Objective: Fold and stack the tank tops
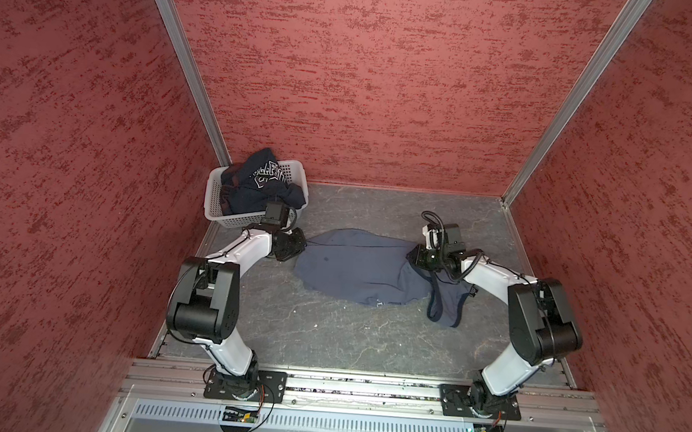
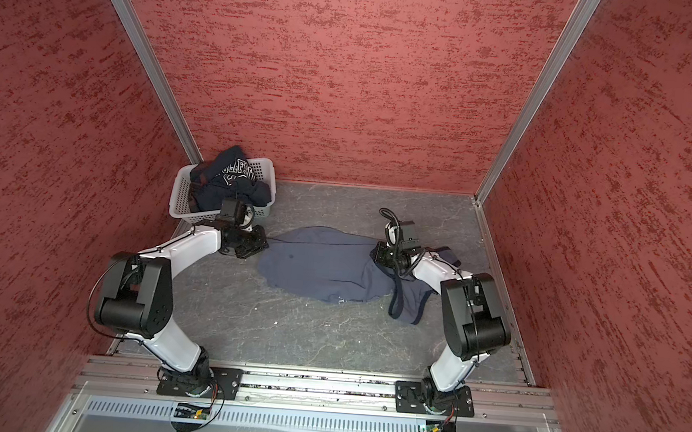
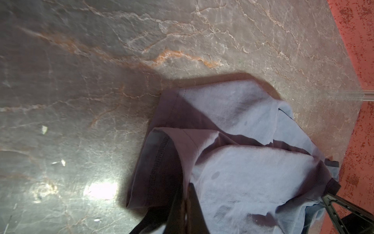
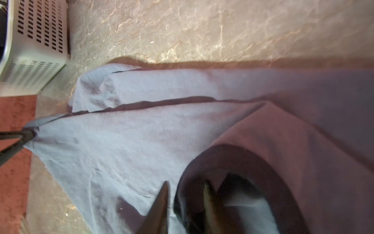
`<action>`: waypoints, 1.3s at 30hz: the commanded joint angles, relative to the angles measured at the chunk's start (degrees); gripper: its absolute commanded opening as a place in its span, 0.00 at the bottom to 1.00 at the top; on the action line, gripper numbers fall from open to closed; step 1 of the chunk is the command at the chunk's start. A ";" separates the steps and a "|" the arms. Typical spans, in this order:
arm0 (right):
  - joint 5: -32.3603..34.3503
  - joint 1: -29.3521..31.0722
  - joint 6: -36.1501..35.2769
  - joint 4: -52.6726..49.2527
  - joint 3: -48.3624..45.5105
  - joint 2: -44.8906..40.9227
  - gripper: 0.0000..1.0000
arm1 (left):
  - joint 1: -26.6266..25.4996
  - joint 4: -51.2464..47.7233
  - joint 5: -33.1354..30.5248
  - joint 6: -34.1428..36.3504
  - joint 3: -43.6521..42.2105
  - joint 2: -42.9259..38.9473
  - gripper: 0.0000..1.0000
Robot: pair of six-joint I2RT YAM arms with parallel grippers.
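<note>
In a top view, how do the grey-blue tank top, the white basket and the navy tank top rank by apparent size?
1. Grey-blue tank top, clearly largest.
2. White basket.
3. Navy tank top, bunched in the basket; these two look close, order unsure.

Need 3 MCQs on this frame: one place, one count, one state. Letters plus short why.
1. Where is the navy tank top? A) in the white basket B) spread flat out front C) nowhere in view
2. How many tank tops lie on the table outside the basket? A) none B) one C) two
3. The left gripper is: A) open above the basket B) shut on the grey-blue tank top C) shut on nothing

1A: it sits bunched in the basket. 2B: only the grey-blue one lies there. 3B: the left wrist view shows its fingers pinching that top's hem.
</note>
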 commanded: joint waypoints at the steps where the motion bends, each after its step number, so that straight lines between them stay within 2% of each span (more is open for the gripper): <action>1: 1.13 0.40 -0.39 -0.43 -0.31 -3.95 0.10 | -0.07 1.11 1.30 0.70 -0.48 -0.76 0.00; 4: 6.54 0.13 -0.26 -2.95 -3.24 -10.83 0.00 | -0.32 1.11 1.57 0.69 0.24 -0.33 0.00; 10: 10.59 -2.28 -0.01 -6.06 -7.91 -19.97 0.00 | -1.12 1.28 -0.61 0.86 4.30 3.96 0.04; 11: 10.58 -2.56 -0.04 -6.05 -8.45 -20.42 0.00 | -1.18 1.21 -1.17 0.95 5.05 4.99 0.07; 14: 9.24 -2.92 0.21 -5.49 -9.00 -20.32 0.00 | -1.20 1.13 -2.00 1.21 5.94 6.16 0.24; 18: 8.12 -2.99 0.75 -4.31 -9.39 -20.03 0.00 | -0.62 2.07 -2.06 3.30 3.40 3.16 0.47; 22: 7.95 -3.03 0.58 -4.02 -9.47 -19.46 0.00 | 1.30 5.22 0.28 5.62 -2.03 -1.82 0.55; 28: 7.86 -2.99 0.49 -3.50 -9.97 -19.17 0.00 | 2.59 7.86 4.00 6.95 -8.53 -4.54 0.57; 32: 7.77 -3.01 0.44 -3.58 -10.06 -19.25 0.00 | 2.27 8.77 4.98 6.09 -10.52 -3.29 0.47; 39: 8.30 -2.99 0.21 -4.12 -10.02 -19.67 0.00 | 1.54 9.27 4.71 5.36 -11.40 -1.47 0.38</action>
